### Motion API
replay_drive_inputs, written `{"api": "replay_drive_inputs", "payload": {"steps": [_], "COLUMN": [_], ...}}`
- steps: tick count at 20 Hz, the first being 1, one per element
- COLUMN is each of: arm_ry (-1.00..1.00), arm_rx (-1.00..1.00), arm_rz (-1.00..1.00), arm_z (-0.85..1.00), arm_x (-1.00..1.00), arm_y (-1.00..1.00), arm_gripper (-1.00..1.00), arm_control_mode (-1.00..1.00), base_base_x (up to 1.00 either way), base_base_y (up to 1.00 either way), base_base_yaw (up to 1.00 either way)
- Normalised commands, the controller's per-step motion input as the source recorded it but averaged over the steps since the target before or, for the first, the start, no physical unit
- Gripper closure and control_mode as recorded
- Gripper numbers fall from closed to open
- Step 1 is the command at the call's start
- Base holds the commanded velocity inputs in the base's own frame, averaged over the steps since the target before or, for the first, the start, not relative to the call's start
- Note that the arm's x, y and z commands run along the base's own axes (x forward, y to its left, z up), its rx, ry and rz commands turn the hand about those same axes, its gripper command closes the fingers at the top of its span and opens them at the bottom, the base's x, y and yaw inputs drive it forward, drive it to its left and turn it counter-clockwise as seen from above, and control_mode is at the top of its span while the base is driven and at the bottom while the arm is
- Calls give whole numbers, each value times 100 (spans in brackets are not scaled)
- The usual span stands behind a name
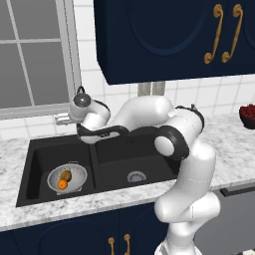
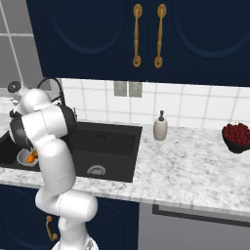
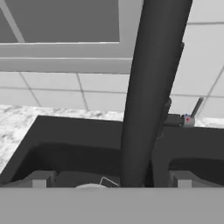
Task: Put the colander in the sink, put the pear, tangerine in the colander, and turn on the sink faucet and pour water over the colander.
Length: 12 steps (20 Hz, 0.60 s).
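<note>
Faucet [image 3: 151,87] stands straight ahead of gripper [image 3: 111,181], very close, as a dark upright column between the two finger tips in the hand view. Long axis of this column runs near vertical, leaning a little to the right toward the top. Jaws apart, as wide as they go, with nothing clamped; cannot tell if either tip already touches the column.

Lever [image 3: 191,114] sticks out to the right of the column in the hand view, thin and tilted upward, apart from both tips. Probably the part that the coming move must reach, so the way to go is sideways to the right from the present line, not further forward.

Colander [image 1: 67,178] sits in the left basin of sink [image 1: 37,149], well below the gripper and almost straight under it in the left base view. Pear [image 1: 66,175] and tangerine [image 1: 62,185] lie inside it, touching or nearly so. No water visible, so fruit placing looks done and only the faucet step remains.

Risk, as a judgement: closing on the thick column instead of the lever would turn nothing.
</note>
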Motion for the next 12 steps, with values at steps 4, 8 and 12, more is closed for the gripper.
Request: {"api": "replay_drive_inputs", "payload": {"steps": [4,8,12], "arm_ry": [0,0,0], "arm_rx": [-1,0,0], "arm_rz": [-2,-2,-2], "arm_z": [-4,0,0], "arm_x": [25,30,26], "arm_y": [47,48,45], "arm_gripper": [-100,-100,-100], "arm_control_mode": [-100,-100,-100], "base_base_x": [0,0,0], "base_base_y": [0,0,0], "base_base_yaw": [0,0,0]}}
